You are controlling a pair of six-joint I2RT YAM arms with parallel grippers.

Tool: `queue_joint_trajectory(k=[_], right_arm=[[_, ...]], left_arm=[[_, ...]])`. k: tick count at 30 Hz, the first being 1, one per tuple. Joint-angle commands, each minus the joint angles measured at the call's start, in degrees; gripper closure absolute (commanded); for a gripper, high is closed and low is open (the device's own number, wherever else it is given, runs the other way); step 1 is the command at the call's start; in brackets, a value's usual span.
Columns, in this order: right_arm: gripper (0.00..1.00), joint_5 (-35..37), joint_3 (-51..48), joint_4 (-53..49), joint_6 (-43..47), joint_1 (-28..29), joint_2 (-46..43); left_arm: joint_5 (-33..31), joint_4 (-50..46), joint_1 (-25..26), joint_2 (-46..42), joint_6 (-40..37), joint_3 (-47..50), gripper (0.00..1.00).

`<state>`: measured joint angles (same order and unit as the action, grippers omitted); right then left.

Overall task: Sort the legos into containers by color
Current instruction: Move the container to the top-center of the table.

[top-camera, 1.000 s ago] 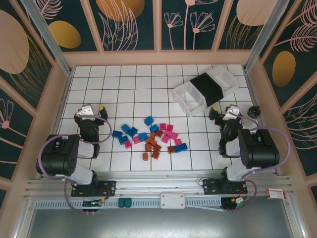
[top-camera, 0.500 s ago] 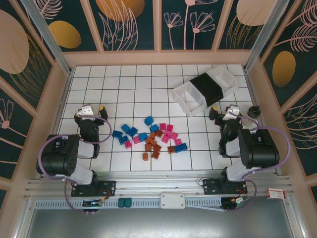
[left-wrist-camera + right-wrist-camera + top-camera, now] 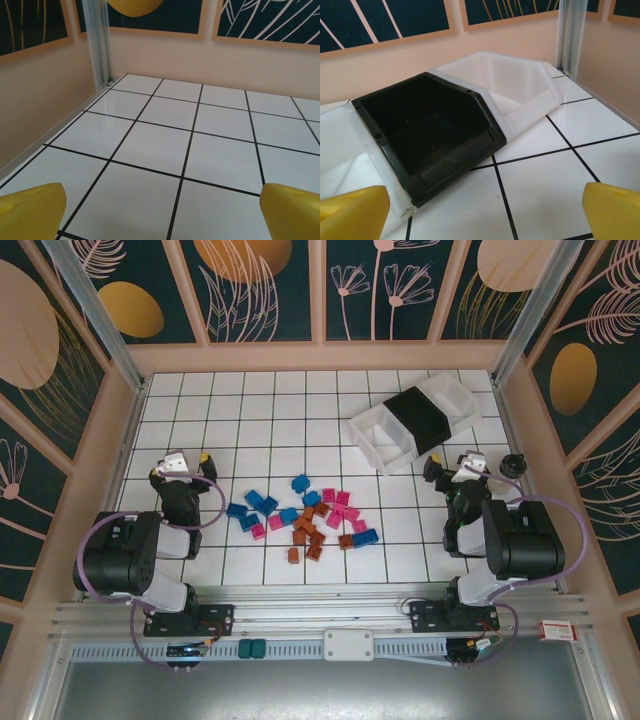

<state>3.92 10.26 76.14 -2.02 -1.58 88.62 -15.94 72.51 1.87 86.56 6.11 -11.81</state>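
Fingers spread to their widest and gripping nothing, both arms sit folded low at the near corners of the white-tiled desk [image 3: 270,400]. The left fingers [image 3: 31,212] hang over bare tile at the left of the overhead view. The right fingers [image 3: 612,212] face the containers [image 3: 415,420], with the black bin's open mouth in the centre of the wrist view. The three joined bins lie at a slant in the upper right of the overhead frame, black between two white. What can be seen of their insides looks empty, so the sorting appears not to have begun. The legos [image 3: 300,536] lie loose on the desk at lower centre, between the two arms and well apart from the containers. Blue bricks lie mostly on the left fringe and pink toward the right, with orange-brown bunched in the middle. Wide-open fingers suit an arm about to come down over a small brick. The right arm sits nearer the bins and looks better placed for drops. The packed middle of the pile may prove the awkward part, since neighbouring bricks touch or nearly touch.
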Motion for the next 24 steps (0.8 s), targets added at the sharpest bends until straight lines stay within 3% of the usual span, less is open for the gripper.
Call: queue_joint_trajectory(k=[1,6,10,13,15,16,18,19,20,21,22,23,24], right_arm=[[0.01,-0.03,0.72,-2.05,0.54,0.53,-5.09],[0.01,4.12,4.97,-15.11,2.77,4.38,-11.63],[0.01,9.12,11.06,-23.56,0.83,7.94,-14.76],[0.01,23.31,20.93,-33.31,-0.1,11.7,-11.48],[0.01,31.02,30.44,-42.73,-3.7,12.65,-5.8],[0.01,31.22,35.26,-48.82,-7.05,12.42,-3.13],[0.01,26.22,44.07,-62.94,-14.87,11.91,1.69],[0.01,24.93,49.16,-72.34,-18.76,11.67,4.28],[0.01,22.02,53.77,-77.92,-20.61,11.19,6.98],[0.01,18.22,55.97,-79.53,-19.57,10.66,8.9],[0.16,14.58,56.78,-78.62,-18.72,10.33,10.48],[0.39,9.74,56.16,-76.11,-16.86,9.88,11.11],[0.52,3.61,54.84,-73.42,-15.28,9.03,11.26]], left_arm=[[-1.8,0.36,-0.37,-3.75,0.62,-0.28,0.01],[-3.66,-11.76,-0.37,-13.65,1.72,-2.89,0.01],[-3.24,-14.59,-0.41,-21.44,5.19,-3.56,0.01],[-5.37,-12.74,-0.37,-25.49,9.55,-3.41,0.01],[-10.99,-11.88,-0.42,-26.91,17.04,-3.56,0.01],[-15.11,-13.47,-0.38,-27.84,23.41,-3.85,0.01],[-24.04,-26.24,-0.38,-31.02,44.07,-5.4,0.01],[-27.66,-41.35,-0.39,-33.44,60.14,-7.23,0.01],[-28.28,-47.12,-0.53,-34.96,66.55,-7.66,0.01],[-26.79,-43.48,-0.47,-36.06,63.6,-6.39,0.01],[-23.38,-39.45,-0.46,-36.9,58.53,-5.84,0.01],[-20.84,-40.21,-0.46,-37.45,56.82,-6.78,0.01],[-19.33,-42.3,-0.47,-37.52,56.45,-8.28,0.01]])
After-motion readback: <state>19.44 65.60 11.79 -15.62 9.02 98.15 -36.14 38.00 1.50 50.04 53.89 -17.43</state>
